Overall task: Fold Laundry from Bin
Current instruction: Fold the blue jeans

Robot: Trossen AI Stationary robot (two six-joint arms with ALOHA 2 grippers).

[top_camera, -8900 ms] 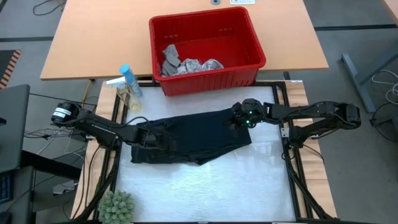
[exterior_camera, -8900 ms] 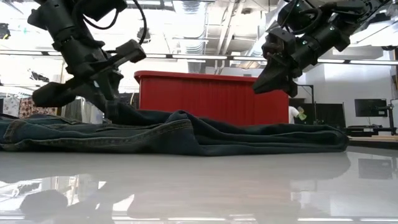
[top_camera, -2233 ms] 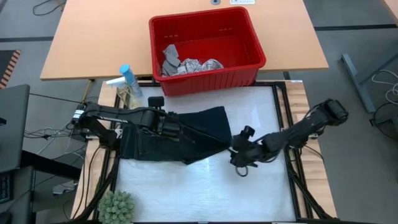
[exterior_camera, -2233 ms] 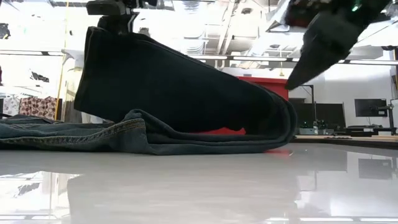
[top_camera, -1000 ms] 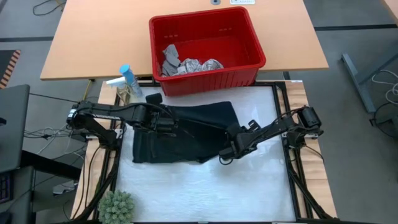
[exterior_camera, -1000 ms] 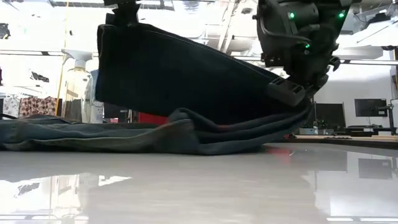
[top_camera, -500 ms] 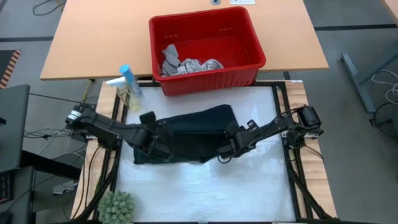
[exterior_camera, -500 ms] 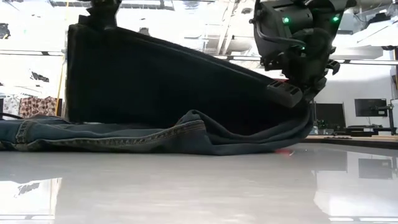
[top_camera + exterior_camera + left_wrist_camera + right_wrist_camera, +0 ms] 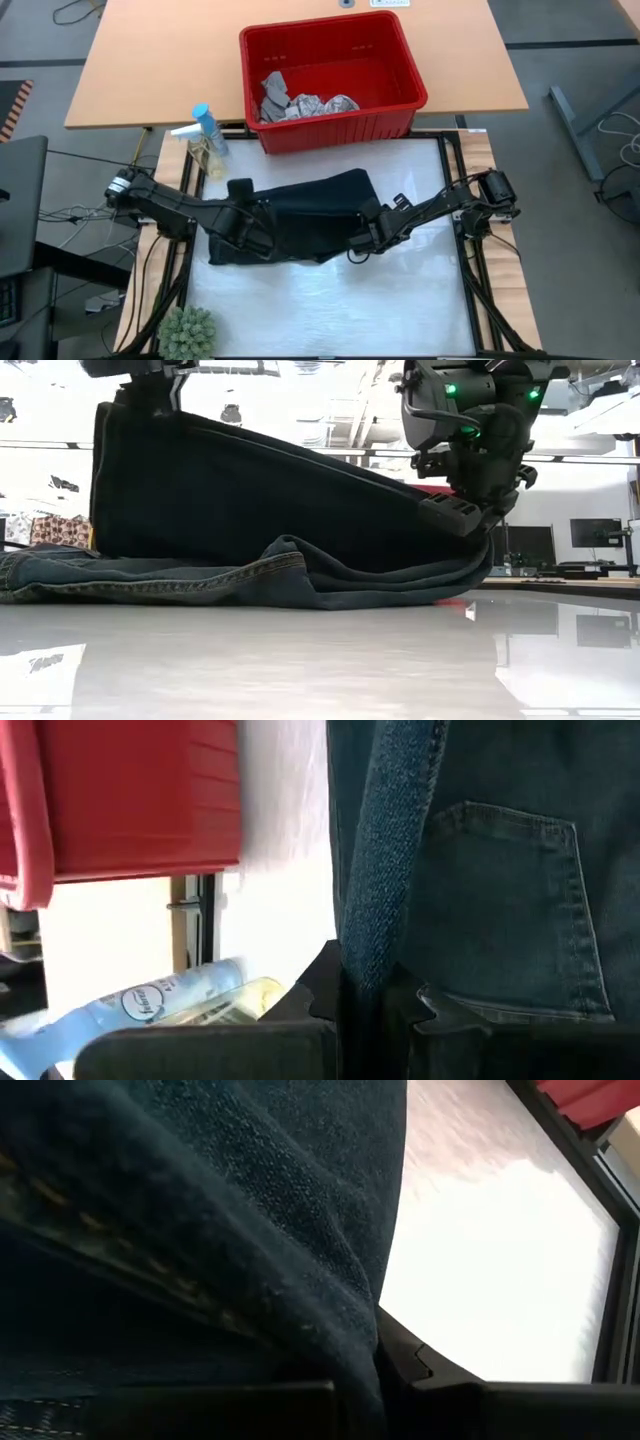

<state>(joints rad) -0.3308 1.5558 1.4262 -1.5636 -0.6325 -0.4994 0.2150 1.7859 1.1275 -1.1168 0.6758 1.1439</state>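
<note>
Holding trousers (image 9: 300,215) | left gripper (image 9: 243,222) clamps raised edge | right gripper (image 9: 368,232) pinches fold, table (image 9: 400,300)

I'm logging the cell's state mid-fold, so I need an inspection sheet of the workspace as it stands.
Surface: white table top, glossy, bare at the front.
Job's things: dark trousers mid-table, one layer lifted over the rest; red bin behind them holds a grey cloth and a printed white cloth.
Clutter: spray bottles left of the bin; green plant at the front left corner.
Grippers: left gripper shut on the trousers' raised edge; right gripper shut on their right-hand fold.
Cables: loose leads off the left side.
Surroundings: wooden desk behind; no person seen.
</note>
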